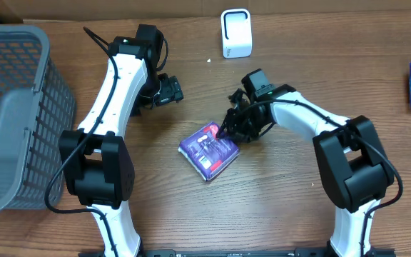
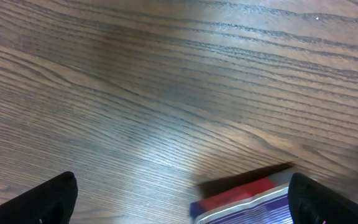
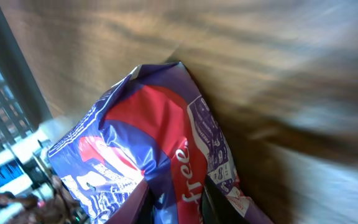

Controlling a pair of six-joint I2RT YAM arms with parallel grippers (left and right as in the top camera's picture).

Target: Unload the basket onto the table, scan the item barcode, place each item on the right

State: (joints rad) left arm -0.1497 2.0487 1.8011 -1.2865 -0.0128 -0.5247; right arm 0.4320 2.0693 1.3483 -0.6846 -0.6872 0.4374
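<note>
My right gripper (image 1: pixel 228 128) pinches the far right edge of the purple packet (image 1: pixel 209 148), which lies mid-way across the table (image 1: pixel 277 214) with open wood around it. My left gripper (image 1: pixel 171 91) hangs spread wide near the packet's far left. The grey basket (image 1: pixel 13 107) fills the left edge, well apart.

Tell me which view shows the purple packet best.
Overhead: it shows the whole purple packet with a clear outline. The right wrist gives only a cropped close-up; the left wrist catches just one corner at the frame's bottom edge.
</note>
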